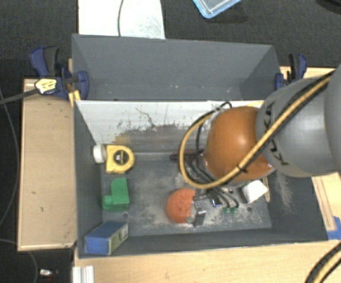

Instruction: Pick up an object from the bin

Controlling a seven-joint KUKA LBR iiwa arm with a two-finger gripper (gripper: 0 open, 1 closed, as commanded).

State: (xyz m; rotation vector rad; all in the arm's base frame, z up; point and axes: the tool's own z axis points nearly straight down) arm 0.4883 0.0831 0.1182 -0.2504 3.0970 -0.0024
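Right now I see my pincer (201, 211) low at the bin's (158, 63) front, just right of a round orange ball (179, 206) lying on the floor near the front wall; I cannot tell whether it is released or clenched. Further left lie a green block (117, 194), a yellow tape measure (119, 158) and a blue box (105, 238)

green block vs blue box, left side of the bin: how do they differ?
Colour: the green block is all green; the blue box has a pale side face. Shape: green block stepped, blue box a plain oblong. Place: green block on the open floor, blue box askew in the front left corner. Both sit left in the bin, apart.
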